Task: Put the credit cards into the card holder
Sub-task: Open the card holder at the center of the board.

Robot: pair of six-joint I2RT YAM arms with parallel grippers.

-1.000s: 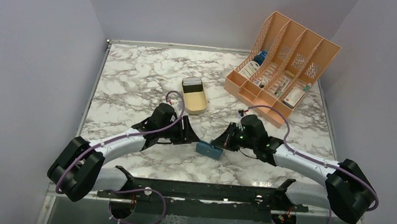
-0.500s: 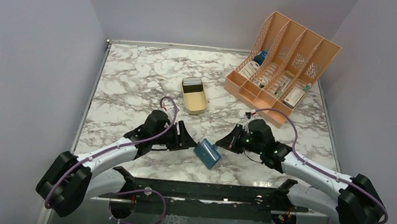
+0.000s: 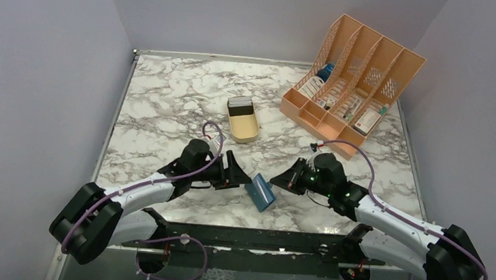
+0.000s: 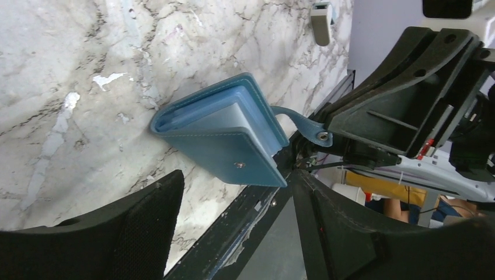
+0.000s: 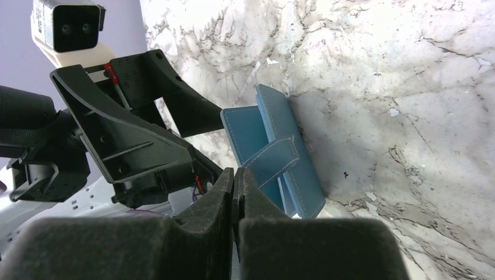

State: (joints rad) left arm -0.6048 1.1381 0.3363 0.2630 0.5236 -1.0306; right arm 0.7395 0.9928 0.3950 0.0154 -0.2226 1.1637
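One card holder [image 3: 260, 192] stands tilted on edge at the front of the bench [image 3: 167, 99] between both arms, its long axis running far-left to near-right. Left jaws gape wide, empty; right jaws are pressed shut beside its strap [image 5: 271, 160].

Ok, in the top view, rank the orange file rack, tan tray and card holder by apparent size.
Orange file rack, clearly largest
Tan tray
Card holder, clearly smaller, about half the tray's apparent size
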